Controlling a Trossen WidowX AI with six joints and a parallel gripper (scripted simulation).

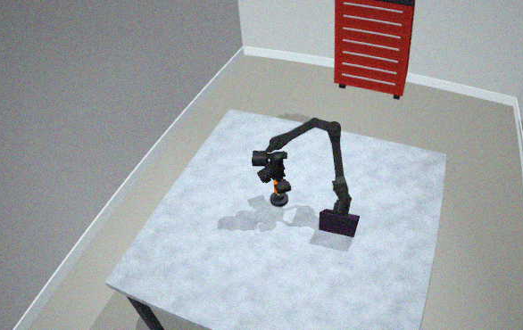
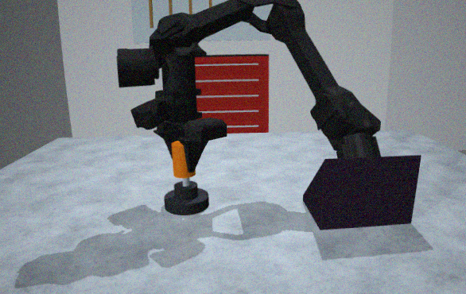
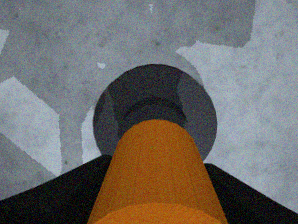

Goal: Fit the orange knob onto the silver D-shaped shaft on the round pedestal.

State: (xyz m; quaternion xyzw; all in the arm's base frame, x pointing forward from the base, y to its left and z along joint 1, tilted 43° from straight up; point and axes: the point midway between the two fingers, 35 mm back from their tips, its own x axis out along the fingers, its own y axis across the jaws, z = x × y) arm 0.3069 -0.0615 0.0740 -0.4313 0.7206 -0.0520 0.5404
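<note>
The orange knob (image 1: 276,186) (image 2: 179,160) (image 3: 156,170) is upright between the fingers of my gripper (image 2: 184,163) (image 3: 156,168), which is shut on it. The dark round pedestal (image 1: 278,200) (image 2: 186,204) (image 3: 200,120) stands on the table directly below the knob. A short piece of the silver shaft (image 2: 186,182) shows between the knob's lower edge and the pedestal's raised middle. The knob's underside is at the top of the shaft or around it; the frames do not show which. The hole and both flat sides are hidden. In the wrist view the knob hides the shaft.
The arm's dark base block (image 1: 338,223) (image 2: 366,195) stands on the pale table (image 1: 236,268) (image 2: 274,270) to the right of the pedestal. A red drawer cabinet (image 1: 370,45) (image 2: 242,88) stands behind the table. The arm's shadow falls around the pedestal.
</note>
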